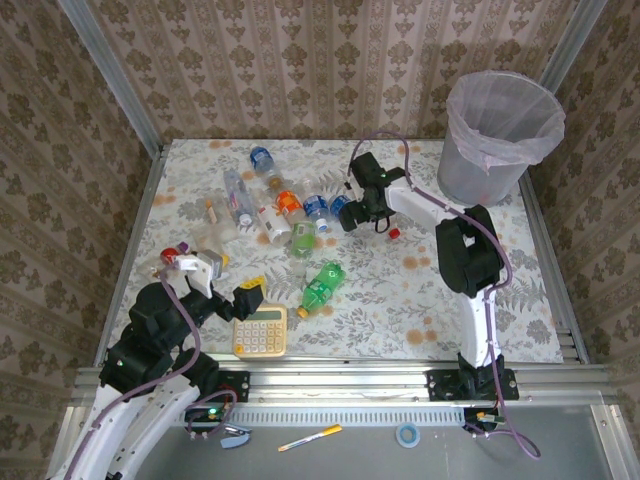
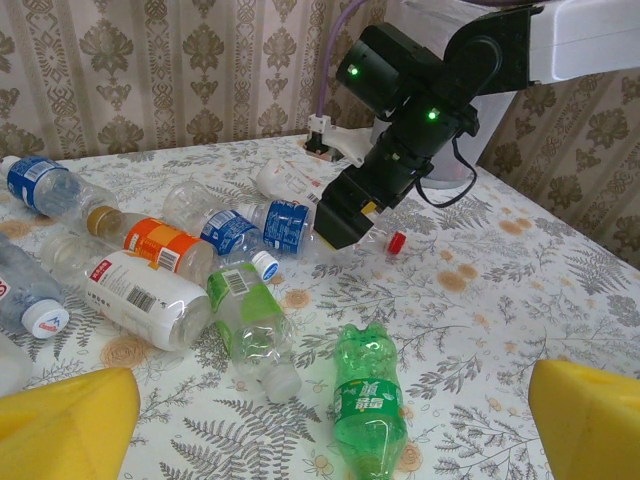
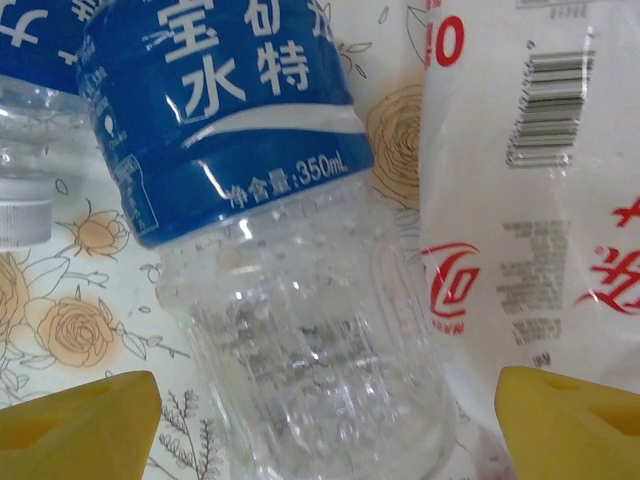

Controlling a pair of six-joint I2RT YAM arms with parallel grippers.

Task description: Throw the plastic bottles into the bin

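Several plastic bottles lie scattered left of the table's middle. My right gripper (image 1: 352, 216) is lowered over a clear bottle with a blue label (image 3: 290, 290). Its yellow fingers (image 3: 80, 425) stand open on either side of the bottle, with a gap on each side. A white-labelled bottle (image 3: 530, 200) lies right beside it. My left gripper (image 2: 330, 430) is open well above the table, and a green bottle (image 2: 370, 400) lies beyond its yellow fingertips (image 2: 70, 420). The grey bin (image 1: 497, 135) with its pale liner stands at the far right corner.
A yellow calculator (image 1: 260, 330) lies near the front edge beside the left gripper (image 1: 232, 275). A red cap (image 1: 394, 233) sits by the right gripper (image 2: 335, 225). Orange-labelled (image 2: 165, 245), white (image 2: 140, 295) and green-labelled (image 2: 250, 325) bottles crowd the left. Patterned walls enclose the table.
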